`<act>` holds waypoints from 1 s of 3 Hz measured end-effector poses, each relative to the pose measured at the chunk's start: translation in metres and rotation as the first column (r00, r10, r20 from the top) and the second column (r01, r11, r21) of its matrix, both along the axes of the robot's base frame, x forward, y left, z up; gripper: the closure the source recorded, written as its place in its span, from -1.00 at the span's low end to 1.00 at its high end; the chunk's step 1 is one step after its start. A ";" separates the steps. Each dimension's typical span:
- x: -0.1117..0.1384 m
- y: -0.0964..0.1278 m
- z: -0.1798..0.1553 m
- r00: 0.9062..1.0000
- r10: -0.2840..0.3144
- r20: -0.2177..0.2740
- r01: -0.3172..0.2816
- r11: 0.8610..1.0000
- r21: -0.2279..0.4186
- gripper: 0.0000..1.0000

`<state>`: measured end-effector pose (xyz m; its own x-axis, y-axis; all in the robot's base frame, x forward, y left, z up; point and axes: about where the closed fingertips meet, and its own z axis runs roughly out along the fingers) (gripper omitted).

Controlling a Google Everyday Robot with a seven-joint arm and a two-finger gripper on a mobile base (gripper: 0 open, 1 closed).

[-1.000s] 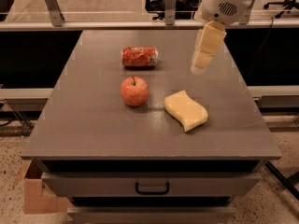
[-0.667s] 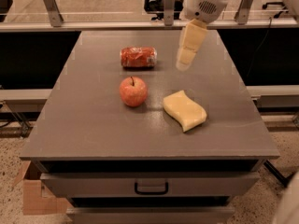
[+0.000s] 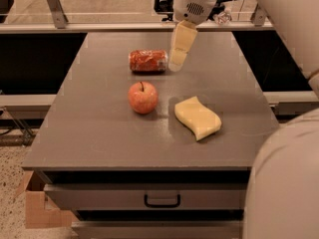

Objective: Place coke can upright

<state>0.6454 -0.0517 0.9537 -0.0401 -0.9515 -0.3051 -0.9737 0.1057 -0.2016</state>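
The coke can (image 3: 148, 60) lies on its side on the grey table (image 3: 99, 123), toward the back middle, red-orange with white markings. My gripper (image 3: 177, 65) hangs just to the right of the can's right end, its cream fingers pointing down and well above the tabletop. It holds nothing that I can see.
A red apple (image 3: 143, 97) stands in front of the can. A yellow sponge (image 3: 197, 117) lies to the apple's right. The table has a drawer with a black handle (image 3: 162, 201) below. My arm's white body (image 3: 289, 173) fills the right side. A cardboard box (image 3: 37, 208) sits on the floor at left.
My gripper has moved left and down, from the right of the table to right beside the can's right end. The can, apple and sponge have stayed in place.
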 end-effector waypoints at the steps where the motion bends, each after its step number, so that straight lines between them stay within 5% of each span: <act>1: 0.031 0.022 -0.023 1.000 -0.002 -0.013 0.002 1.000 -0.027 -1.00; 3: 0.060 0.056 -0.064 0.998 0.025 -0.052 -0.028 0.997 -0.068 -1.00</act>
<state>0.7051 0.0042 0.8898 -0.0286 -0.9710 -0.2372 -0.9852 0.0675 -0.1575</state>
